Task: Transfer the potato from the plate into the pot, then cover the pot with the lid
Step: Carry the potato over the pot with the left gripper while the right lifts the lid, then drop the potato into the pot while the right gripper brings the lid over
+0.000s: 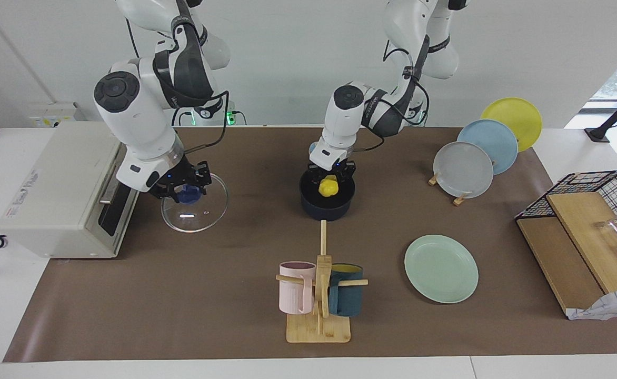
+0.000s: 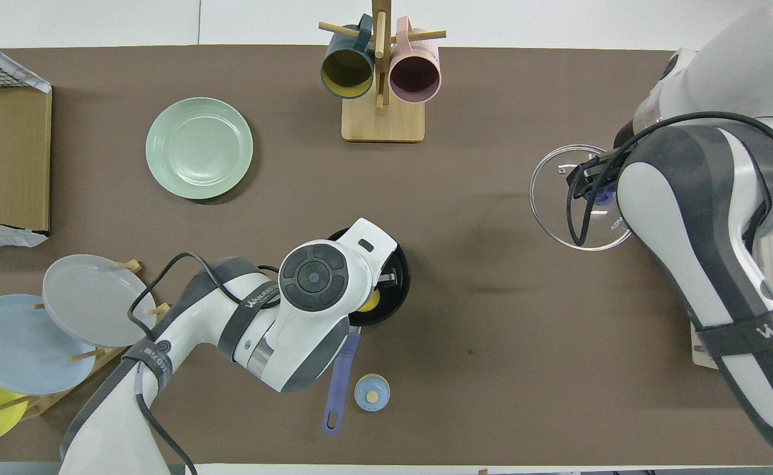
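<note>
Overhead, arm hides potato [image 1: 329, 186] in left claw [image 1: 330, 178].

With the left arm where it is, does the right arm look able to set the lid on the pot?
Probably not yet. The left end effector holds the potato right in the pot mouth, blocking it. The right end effector holds the lid by its knob.
</note>
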`<action>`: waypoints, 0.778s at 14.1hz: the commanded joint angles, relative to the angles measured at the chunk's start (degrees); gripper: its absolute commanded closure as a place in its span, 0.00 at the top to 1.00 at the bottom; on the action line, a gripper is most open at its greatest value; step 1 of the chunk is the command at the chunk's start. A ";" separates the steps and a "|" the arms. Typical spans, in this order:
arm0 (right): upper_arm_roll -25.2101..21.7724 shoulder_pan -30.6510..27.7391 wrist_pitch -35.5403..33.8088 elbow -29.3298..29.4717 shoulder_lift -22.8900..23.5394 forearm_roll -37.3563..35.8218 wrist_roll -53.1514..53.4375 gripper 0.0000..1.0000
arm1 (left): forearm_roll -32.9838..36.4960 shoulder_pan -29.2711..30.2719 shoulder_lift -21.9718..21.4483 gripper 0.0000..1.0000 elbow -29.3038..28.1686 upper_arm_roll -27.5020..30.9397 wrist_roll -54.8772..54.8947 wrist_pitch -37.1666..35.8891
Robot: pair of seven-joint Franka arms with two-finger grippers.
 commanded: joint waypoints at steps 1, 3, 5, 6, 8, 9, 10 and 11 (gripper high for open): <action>1.93 -0.52 -0.26 -0.16 -0.53 0.32 2.04 0.00 | 1.01 -2.31 1.96 0.00 -0.81 1.17 -0.31 2.26; 1.93 -0.52 -0.35 -0.16 -0.53 0.32 1.95 0.00 | 1.09 -2.66 2.50 0.00 -0.82 1.17 -0.05 2.44; 1.93 -0.52 -0.35 -0.33 -0.62 0.32 1.95 0.00 | 1.09 -2.66 2.50 0.00 -0.90 1.17 0.30 2.44; 2.02 -0.52 -0.26 -0.42 -0.62 0.32 1.95 0.00 | 1.70 -2.66 2.41 0.00 -1.43 1.17 0.48 2.44; 2.02 -0.52 -0.35 -0.42 -0.62 0.32 2.12 0.00 | 2.06 -2.66 2.41 0.00 -1.78 1.17 1.18 2.35; 2.02 -0.52 -0.44 -0.42 -0.62 0.32 2.04 0.00 | 2.06 -2.40 2.41 0.00 -1.78 1.17 1.79 2.44; 2.02 -0.52 -0.44 -0.42 -0.62 0.41 2.12 0.00 | 2.06 -2.22 2.41 0.29 -1.52 1.17 2.41 2.35; 2.02 -0.52 -0.35 -0.42 -0.62 0.41 2.13 0.00 | 2.06 -2.14 2.41 0.69 -1.34 1.17 2.59 2.18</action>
